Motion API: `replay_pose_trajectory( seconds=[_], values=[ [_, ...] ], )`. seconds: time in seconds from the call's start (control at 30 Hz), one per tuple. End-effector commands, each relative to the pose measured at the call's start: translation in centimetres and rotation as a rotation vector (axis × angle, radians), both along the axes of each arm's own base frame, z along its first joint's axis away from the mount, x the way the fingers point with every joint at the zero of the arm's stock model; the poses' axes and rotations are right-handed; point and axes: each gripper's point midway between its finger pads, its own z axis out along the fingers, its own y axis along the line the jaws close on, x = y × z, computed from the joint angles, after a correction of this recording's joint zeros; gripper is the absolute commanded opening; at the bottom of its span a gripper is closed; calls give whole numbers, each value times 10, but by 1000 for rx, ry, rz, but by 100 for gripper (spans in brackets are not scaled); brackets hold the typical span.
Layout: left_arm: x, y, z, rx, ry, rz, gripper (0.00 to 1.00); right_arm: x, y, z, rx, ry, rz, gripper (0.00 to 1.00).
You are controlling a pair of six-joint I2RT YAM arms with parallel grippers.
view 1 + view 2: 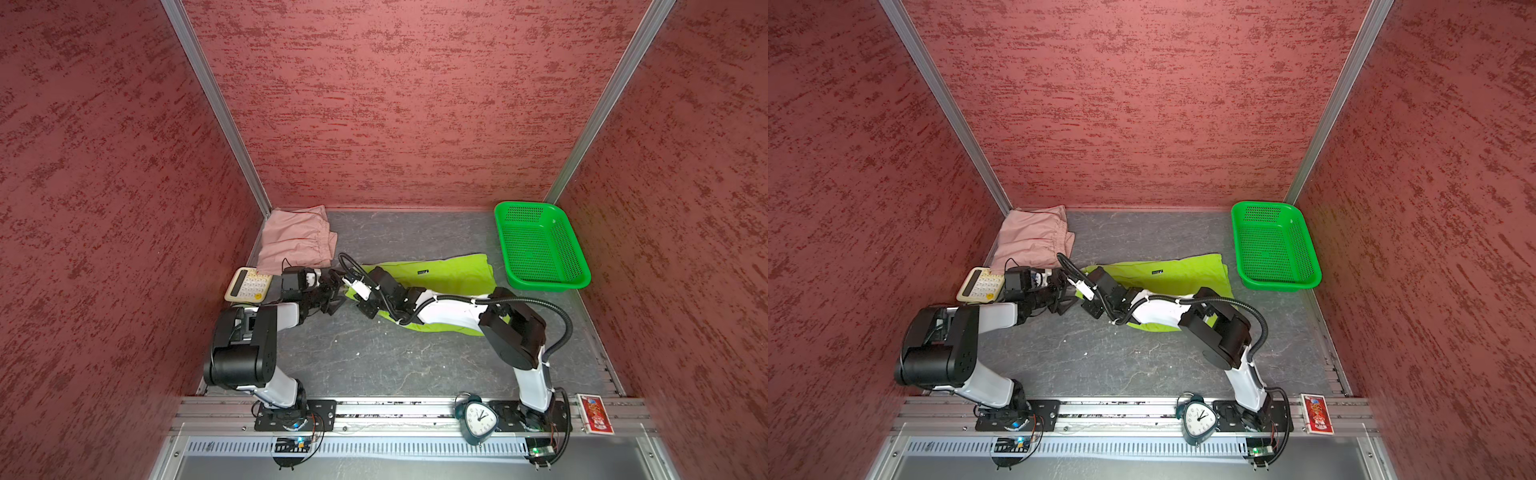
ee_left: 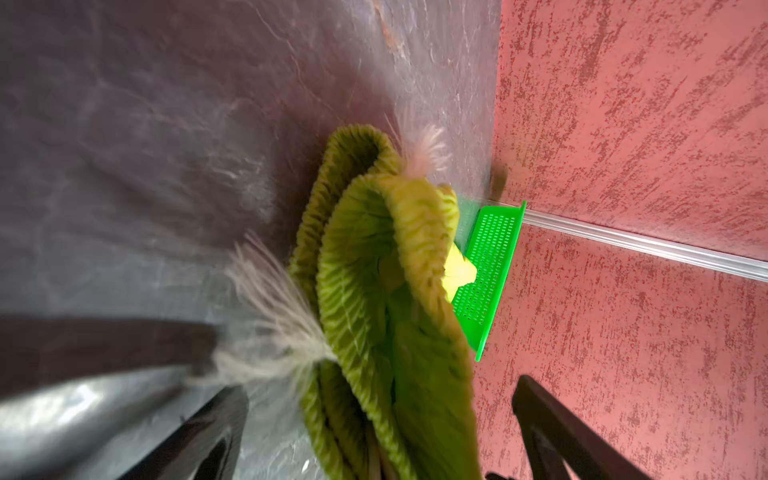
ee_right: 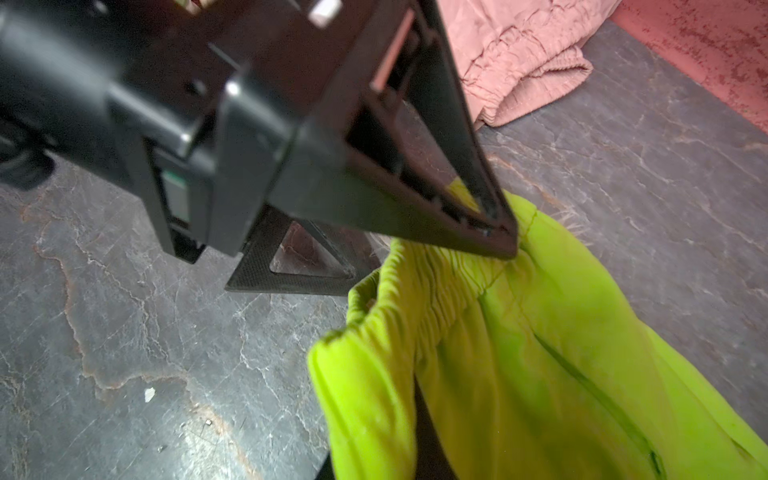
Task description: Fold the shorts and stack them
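The lime green shorts (image 1: pixel 449 274) (image 1: pixel 1187 272) lie spread across the middle of the dark mat, partly under the right arm. My right gripper (image 1: pixel 355 298) (image 3: pixel 424 449) is shut on their gathered waistband at the left end and holds it a little off the mat. My left gripper (image 1: pixel 334 293) (image 2: pixel 380 386) is open, its fingers (image 3: pixel 415 216) on either side of the same ribbed waistband (image 2: pixel 365 291), which has a frayed drawstring end. The pink shorts (image 1: pixel 295 241) (image 1: pixel 1034 239) (image 3: pixel 519 58) lie folded in the far left corner.
A green perforated basket (image 1: pixel 540 249) (image 1: pixel 1275 245) stands at the far right by the wall. A cream calculator (image 1: pixel 248 284) lies at the left wall beside the left arm. A teal alarm clock (image 1: pixel 478 419) and a red card box (image 1: pixel 595 413) sit on the front rail.
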Motion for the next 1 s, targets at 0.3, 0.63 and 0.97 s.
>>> replay_pose_trajectory(
  seconds=[0.3, 0.63, 0.97],
  values=[
    [23, -27, -2, 11, -49, -99, 99, 0, 12, 30, 86, -55, 49, 4],
    [11, -37, 7, 142, -34, -213, 15, -5, 9, 44, 127, -51, 48, 59],
    [5, -14, 53, 360, -34, -359, 0, -14, -85, 117, 346, 194, -115, 83]
  ],
)
